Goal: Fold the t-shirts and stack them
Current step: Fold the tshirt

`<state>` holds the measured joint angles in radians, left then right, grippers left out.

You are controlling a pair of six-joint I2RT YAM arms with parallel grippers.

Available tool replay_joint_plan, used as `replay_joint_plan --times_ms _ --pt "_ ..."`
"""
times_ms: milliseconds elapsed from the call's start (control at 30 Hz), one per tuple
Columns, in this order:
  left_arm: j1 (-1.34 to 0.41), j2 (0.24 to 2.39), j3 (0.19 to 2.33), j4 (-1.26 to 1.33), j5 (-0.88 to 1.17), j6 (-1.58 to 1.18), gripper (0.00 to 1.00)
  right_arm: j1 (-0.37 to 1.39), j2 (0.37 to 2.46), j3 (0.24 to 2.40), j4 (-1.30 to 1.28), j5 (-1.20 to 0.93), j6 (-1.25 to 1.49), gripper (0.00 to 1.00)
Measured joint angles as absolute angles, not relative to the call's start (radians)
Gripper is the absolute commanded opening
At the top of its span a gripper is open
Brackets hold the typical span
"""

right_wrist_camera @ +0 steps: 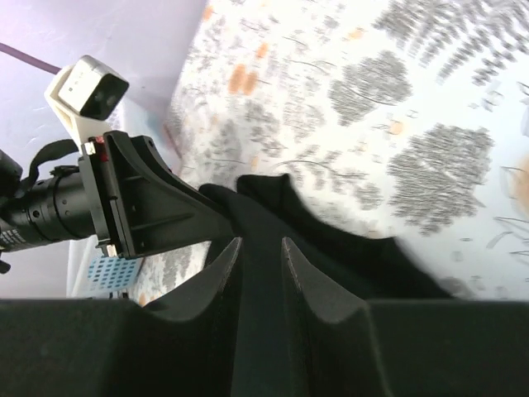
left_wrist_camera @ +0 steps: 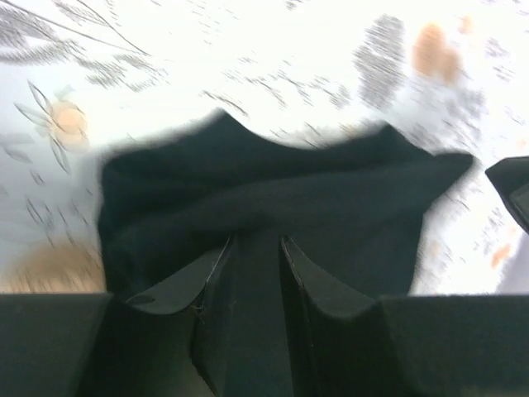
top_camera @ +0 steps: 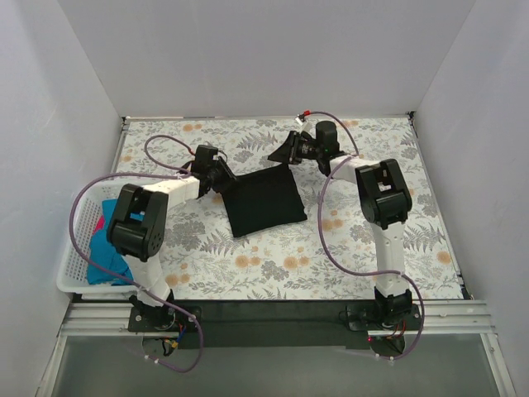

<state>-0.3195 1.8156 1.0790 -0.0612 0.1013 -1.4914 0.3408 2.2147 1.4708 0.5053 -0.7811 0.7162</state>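
Note:
The black t-shirt point(top_camera: 264, 203) lies folded into a rough square in the middle of the floral table. My left gripper point(top_camera: 224, 179) is part open over its far left corner; in the left wrist view the black cloth point(left_wrist_camera: 264, 194) runs between the gripper's fingers point(left_wrist_camera: 256, 252). My right gripper point(top_camera: 284, 155) is part open over the far right corner. The teal-blue t-shirt point(top_camera: 106, 250) and a bit of pink-red cloth point(top_camera: 101, 223) lie in the basket at the left, partly hidden by the left arm.
The white lattice basket point(top_camera: 70, 266) stands at the table's near left edge. White walls enclose the table on three sides. The left gripper's body point(right_wrist_camera: 140, 207) shows close beside my right fingers. Purple cables loop over both arms.

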Motion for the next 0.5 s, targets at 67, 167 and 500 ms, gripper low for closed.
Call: replay_joint_plan --times_ms 67,167,500 --pt "-0.299 1.891 1.11 -0.054 0.109 -1.494 0.25 0.339 2.3 1.53 0.505 -0.773 0.732 0.32" --pt "-0.264 1.96 1.154 -0.03 0.162 -1.512 0.25 0.331 2.41 1.586 0.504 -0.767 0.754 0.32" --pt "-0.204 2.02 1.156 0.09 0.295 -1.576 0.27 0.293 2.48 1.609 0.557 -0.793 0.823 0.31"
